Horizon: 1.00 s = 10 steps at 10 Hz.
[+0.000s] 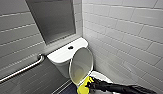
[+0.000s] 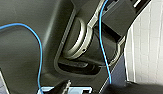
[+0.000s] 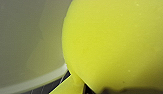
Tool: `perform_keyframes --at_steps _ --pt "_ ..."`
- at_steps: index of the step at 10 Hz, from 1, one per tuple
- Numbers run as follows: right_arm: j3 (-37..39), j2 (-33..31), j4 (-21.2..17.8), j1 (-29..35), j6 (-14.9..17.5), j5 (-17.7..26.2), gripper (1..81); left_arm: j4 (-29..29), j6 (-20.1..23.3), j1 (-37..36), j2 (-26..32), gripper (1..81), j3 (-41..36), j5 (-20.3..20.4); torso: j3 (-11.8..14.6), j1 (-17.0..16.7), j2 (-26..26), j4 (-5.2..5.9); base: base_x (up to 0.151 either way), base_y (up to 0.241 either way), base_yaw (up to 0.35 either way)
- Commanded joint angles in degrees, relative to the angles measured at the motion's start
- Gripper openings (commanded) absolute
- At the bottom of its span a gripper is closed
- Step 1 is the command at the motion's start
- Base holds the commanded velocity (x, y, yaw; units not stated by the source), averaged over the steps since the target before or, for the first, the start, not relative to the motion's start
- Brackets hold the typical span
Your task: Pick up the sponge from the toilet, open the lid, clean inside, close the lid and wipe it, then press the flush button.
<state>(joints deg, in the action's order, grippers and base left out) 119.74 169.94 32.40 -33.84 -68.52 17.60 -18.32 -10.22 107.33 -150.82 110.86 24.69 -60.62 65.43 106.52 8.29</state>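
Note:
The white toilet (image 1: 62, 58) stands in the corner with its lid (image 1: 81, 65) raised upright, greyish underside facing me. The dark flush button (image 1: 70, 47) sits in the middle of the tank top. My right gripper (image 1: 89, 85) reaches in from the lower right and is shut on the yellow sponge (image 1: 83, 88), which is low in front of the raised lid, by the bowl's rim (image 1: 100, 75). In the right wrist view the sponge (image 3: 114, 45) bulges large, with the lid's pale underside (image 3: 22, 37) right behind it. Whether the sponge touches the lid I cannot tell.
A steel grab bar (image 1: 22, 70) runs along the tiled wall on the left. A dark framed panel (image 1: 54, 17) hangs above the tank. White tiled wall (image 1: 127, 37) is close on the right. The left wrist view looks at the robot's own dark body and a blue cable (image 2: 40, 55).

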Motion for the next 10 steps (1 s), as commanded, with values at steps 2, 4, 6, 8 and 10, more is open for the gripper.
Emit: perform_keyframes --at_steps 2,4,6,8,10 --pt "-21.0 -15.1 2.1 1.9 -2.5 6.6 1.0 -1.5 0.5 2.5 0.9 81.1 -0.8 -3.8 0.0 0.0 0.0 0.0 0.0 0.0 0.0" --pt "-24.4 -19.8 2.3 -0.2 -2.5 6.5 1.0 -1.5 0.6 2.5 0.9 81.1 -0.8 -3.9 0.0 0.0 0.0 0.0 0.0 0.0 0.0" --pt "-28.8 -25.1 2.3 -1.9 -2.5 6.3 1.0 -1.5 0.6 2.5 0.9 81.1 -0.8 -3.7 0.0 0.0 0.0 0.0 0.0 0.0 0.0" --pt "-31.9 -29.5 2.3 -3.3 -2.5 5.9 1.0 -1.6 0.6 2.5 0.6 81.1 -0.8 -3.7 0.0 0.0 0.0 0.0 0.0 0.0 0.0" --pt "-35.8 -33.9 2.4 -3.9 -2.6 5.8 1.0 -1.6 1.3 2.5 0.5 81.1 -0.8 -3.6 0.0 0.0 0.0 0.0 0.0 0.0 0.0"
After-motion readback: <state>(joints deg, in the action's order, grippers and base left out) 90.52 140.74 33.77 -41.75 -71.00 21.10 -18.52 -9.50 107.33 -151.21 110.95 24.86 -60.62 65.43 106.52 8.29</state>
